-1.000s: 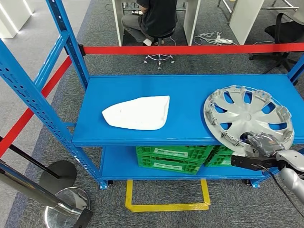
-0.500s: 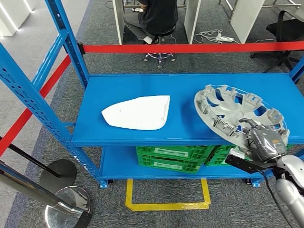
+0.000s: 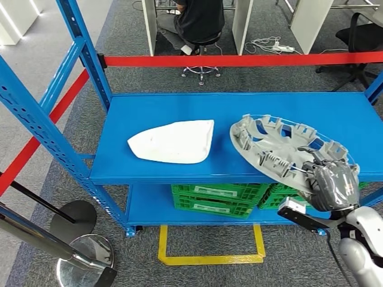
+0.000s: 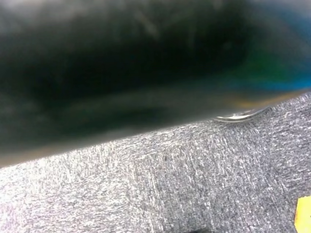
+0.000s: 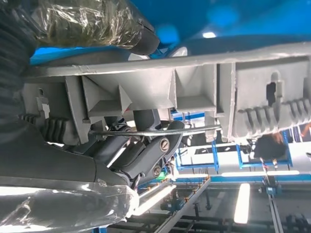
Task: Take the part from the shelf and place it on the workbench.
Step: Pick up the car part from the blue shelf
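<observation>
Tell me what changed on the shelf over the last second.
The right hand, gripping the hubcap by its near rim, has tilted it up off the shelf and drawn it left and toward the robot. The white part stayed where it was.

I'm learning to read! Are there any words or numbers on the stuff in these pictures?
None can be read.
The green crates under the blue shelf carry pale label strips, too small and blurred to read.
The hubcap in the right hand and the white part show no writing.
</observation>
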`<action>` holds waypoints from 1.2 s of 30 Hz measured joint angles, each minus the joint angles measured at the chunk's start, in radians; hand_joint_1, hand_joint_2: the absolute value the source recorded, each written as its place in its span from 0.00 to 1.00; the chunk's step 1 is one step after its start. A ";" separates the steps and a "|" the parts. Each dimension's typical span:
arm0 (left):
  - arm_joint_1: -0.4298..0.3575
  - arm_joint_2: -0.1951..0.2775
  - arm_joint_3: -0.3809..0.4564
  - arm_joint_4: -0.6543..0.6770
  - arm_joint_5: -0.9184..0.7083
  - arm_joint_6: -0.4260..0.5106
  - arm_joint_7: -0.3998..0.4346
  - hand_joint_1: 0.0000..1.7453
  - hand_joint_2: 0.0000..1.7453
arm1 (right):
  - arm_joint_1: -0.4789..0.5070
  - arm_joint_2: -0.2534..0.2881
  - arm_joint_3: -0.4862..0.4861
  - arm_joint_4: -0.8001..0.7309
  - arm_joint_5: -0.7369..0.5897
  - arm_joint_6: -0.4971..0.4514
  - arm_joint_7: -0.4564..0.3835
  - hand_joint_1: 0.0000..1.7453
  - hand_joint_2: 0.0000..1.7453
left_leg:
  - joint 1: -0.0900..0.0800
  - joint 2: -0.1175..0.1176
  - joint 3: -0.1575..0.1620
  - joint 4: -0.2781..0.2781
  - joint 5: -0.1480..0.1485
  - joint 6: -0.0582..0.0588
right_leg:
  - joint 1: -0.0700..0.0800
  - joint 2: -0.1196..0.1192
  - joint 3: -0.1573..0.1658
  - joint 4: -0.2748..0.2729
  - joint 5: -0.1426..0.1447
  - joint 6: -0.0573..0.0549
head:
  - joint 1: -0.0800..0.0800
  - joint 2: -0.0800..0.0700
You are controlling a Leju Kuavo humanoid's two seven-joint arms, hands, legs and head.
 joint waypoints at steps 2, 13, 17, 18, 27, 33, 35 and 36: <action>0.001 -0.001 0.000 0.000 -0.001 0.001 0.000 0.00 0.00 | 0.013 0.017 -0.003 -0.023 -0.004 -0.009 -0.001 1.00 1.00 | 0.000 0.000 0.000 0.000 0.000 0.000 | 0.000 0.000 0.000 0.000 0.000 0.000 | 0.000 0.000; 0.006 -0.009 0.006 0.000 -0.002 0.014 -0.003 0.00 0.00 | 0.039 0.219 0.008 -0.126 -0.019 -0.227 -0.045 1.00 1.00 | 0.000 0.000 -0.001 0.000 0.000 0.000 | 0.000 0.000 -0.001 0.000 0.000 0.000 | 0.000 0.000; 0.007 -0.013 0.010 0.000 -0.004 0.022 -0.003 0.00 0.00 | 0.037 0.299 0.037 -0.169 0.023 -0.316 -0.051 1.00 1.00 | 0.000 0.000 -0.001 0.000 0.000 0.000 | 0.000 0.000 -0.001 0.001 0.000 0.000 | 0.000 0.000; 0.007 -0.014 0.013 0.000 -0.005 0.024 -0.003 0.00 0.00 | 0.035 0.313 0.046 -0.177 0.044 -0.336 -0.047 1.00 1.00 | 0.000 0.000 -0.001 0.000 0.000 0.000 | 0.000 0.001 -0.001 0.001 0.000 0.000 | 0.000 0.000; 0.007 -0.019 0.025 0.000 -0.011 0.026 -0.003 0.00 0.00 | 0.021 0.373 0.086 -0.203 0.115 -0.376 -0.028 1.00 1.00 | 0.000 0.000 -0.001 0.000 0.000 -0.001 | 0.000 0.000 -0.001 0.001 0.000 0.000 | 0.000 0.000; 0.005 -0.024 0.025 0.000 -0.018 0.029 0.003 0.00 0.00 | -0.032 0.402 0.139 -0.195 0.398 -0.445 0.061 1.00 1.00 | 0.000 0.000 -0.002 0.000 0.001 -0.001 | 0.000 0.001 -0.002 0.001 0.000 0.000 | 0.000 0.000; 0.003 -0.028 0.025 0.000 -0.021 0.029 0.005 0.00 0.00 | -0.066 0.414 0.171 -0.182 0.483 -0.454 0.100 1.00 1.00 | 0.000 0.000 -0.001 0.000 0.001 -0.001 | 0.000 0.002 -0.002 0.002 0.000 0.000 | 0.000 0.000; 0.001 -0.030 0.025 0.000 -0.023 0.029 0.006 0.00 0.00 | -0.084 0.420 0.190 -0.173 0.513 -0.456 0.117 1.00 1.00 | 0.000 0.000 -0.001 0.000 0.001 -0.002 | 0.000 0.002 -0.002 0.002 0.000 0.000 | 0.000 0.000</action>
